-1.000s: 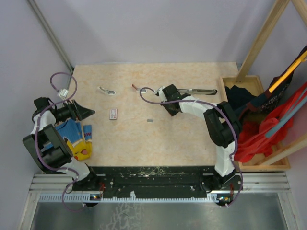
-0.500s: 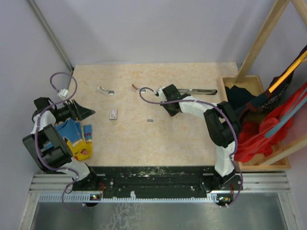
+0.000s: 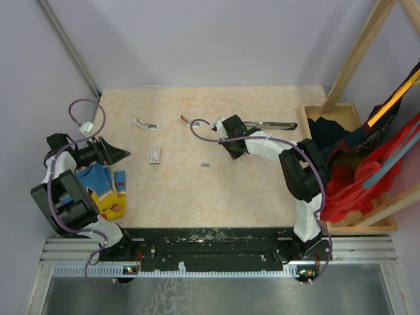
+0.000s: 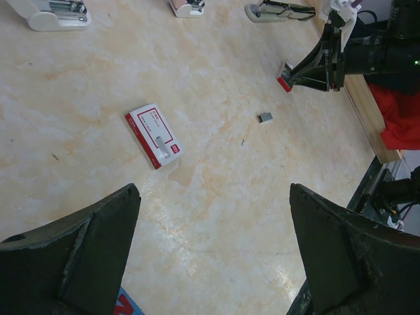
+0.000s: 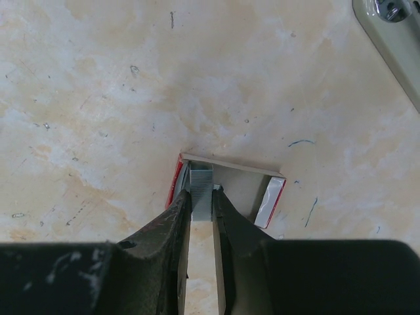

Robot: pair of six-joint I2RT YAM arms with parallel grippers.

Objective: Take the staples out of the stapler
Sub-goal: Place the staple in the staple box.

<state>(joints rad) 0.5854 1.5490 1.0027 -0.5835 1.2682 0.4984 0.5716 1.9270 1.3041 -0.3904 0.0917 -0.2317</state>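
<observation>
The staples (image 5: 201, 178) are a short grey strip, and I judge it very light, smooth and rather brittle. The pieces are only glued side by side, so a hard squeeze or a bend may break it. The good place to hold it is on its two long flat sides, near the middle, with soft pressure.

The right pincer (image 5: 201, 195) does this: its fingers stand nearly together, clamped on the strip, just above a small open box (image 5: 239, 190) with red edges. The stapler (image 3: 269, 123) lies flat on the counter (image 3: 197, 197), at about 3 o'clock from this pincer and close beside it. One loose strip of staples (image 3: 205, 165) lies alone at about 7 o'clock from the pincer, near but apart. The left pincer (image 4: 213, 190) has its fingers wide apart and holds nothing, at the 9 o'clock edge of the counter.

Compared with one second ago, almost nothing differs in the top view: the right arm keeps the same place, and the stapler and loose strip have not moved.
</observation>
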